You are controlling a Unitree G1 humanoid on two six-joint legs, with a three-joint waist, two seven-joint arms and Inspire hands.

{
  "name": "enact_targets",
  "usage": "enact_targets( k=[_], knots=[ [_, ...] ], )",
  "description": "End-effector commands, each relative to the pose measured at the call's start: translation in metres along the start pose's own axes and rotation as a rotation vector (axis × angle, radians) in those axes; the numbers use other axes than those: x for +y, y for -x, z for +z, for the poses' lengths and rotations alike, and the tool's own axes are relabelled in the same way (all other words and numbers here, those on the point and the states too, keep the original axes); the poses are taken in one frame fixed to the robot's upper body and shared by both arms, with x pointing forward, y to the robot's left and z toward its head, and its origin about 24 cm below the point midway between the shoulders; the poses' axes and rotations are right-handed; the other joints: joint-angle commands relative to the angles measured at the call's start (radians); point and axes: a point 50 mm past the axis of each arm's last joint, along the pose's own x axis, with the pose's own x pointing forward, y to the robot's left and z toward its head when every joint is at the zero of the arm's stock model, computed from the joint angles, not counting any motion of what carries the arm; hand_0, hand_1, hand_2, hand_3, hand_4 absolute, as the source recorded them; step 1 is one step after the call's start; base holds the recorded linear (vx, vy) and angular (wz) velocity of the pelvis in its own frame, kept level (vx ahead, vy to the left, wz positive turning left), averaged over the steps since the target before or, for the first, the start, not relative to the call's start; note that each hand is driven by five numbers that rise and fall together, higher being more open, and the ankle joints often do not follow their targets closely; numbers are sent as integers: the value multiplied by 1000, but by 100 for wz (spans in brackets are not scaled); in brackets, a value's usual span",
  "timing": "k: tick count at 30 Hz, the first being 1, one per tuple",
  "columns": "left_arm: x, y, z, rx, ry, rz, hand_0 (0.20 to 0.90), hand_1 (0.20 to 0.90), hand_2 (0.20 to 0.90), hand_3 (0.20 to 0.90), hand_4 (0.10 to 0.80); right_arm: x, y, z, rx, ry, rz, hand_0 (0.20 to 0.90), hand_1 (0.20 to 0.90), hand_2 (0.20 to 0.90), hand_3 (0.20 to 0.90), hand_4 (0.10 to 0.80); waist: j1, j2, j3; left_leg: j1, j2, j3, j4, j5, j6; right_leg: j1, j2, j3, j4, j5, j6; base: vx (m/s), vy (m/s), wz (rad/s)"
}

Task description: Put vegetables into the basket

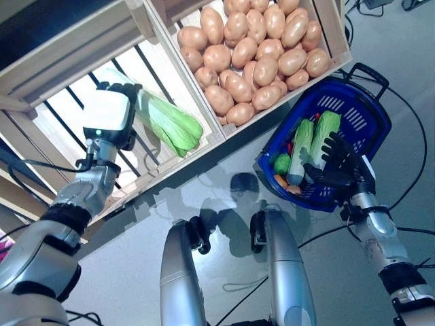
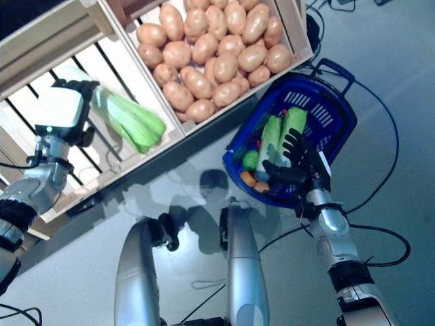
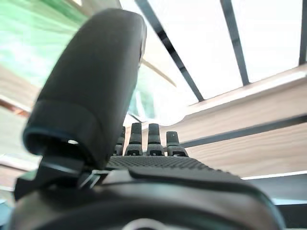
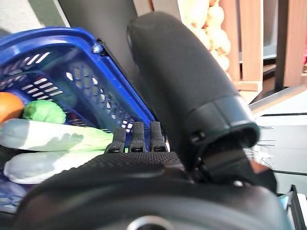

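A long green cabbage (image 1: 170, 123) lies on the slats of the left wooden crate (image 1: 61, 47). My left hand (image 1: 124, 89) is inside that crate, right beside the cabbage's pale stalk end. In the left wrist view its thumb (image 3: 91, 81) stands up and its fingers (image 3: 148, 139) point straight ahead, with green blurred beside them. My right hand (image 1: 340, 163) hovers open over the tilted blue basket (image 1: 363, 115). The basket holds two long cabbages (image 1: 304, 144), a small round green vegetable (image 4: 44, 111) and an orange one (image 4: 9, 106).
The neighbouring crate holds several potatoes (image 1: 258, 47), and a wooden divider (image 1: 183, 68) separates it from the cabbage's crate. The basket's black handle (image 1: 370, 71) sticks out on its far side. Grey floor lies below the crates' front edge.
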Motion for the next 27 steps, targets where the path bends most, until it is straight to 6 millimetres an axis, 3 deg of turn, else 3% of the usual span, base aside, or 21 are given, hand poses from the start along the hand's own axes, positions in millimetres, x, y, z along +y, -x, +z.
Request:
enact_targets(
  k=[1,8,21,27],
  knots=[
    [78,-31,-43,96,-191,305,900,900,900,900,800,-7,-12,63,-309,16,53,900,900,900,900,800,-2,1,-3,69,-23,28,0,-80,34,61,-13,-20,-148,148,3,-41,20,5],
    [95,-35,-57,165,-260,363,900,900,900,900,800,-11,-13,62,-289,16,51,900,900,900,900,800,4,5,-3,43,-28,20,-6,-76,30,32,-10,-18,-146,150,7,-18,16,1],
    [115,-43,-58,97,-419,394,900,900,900,900,800,-21,-11,58,-249,24,45,900,900,900,900,800,2,9,-3,3,-25,18,7,-80,29,-8,-9,-9,-133,150,9,-1,13,0],
    [129,-43,-54,38,-463,508,900,900,900,900,800,-24,-8,55,-230,25,47,900,900,900,900,800,5,10,-3,-22,-28,12,15,-82,30,-33,-8,-3,-126,153,10,8,33,0]
  ],
)
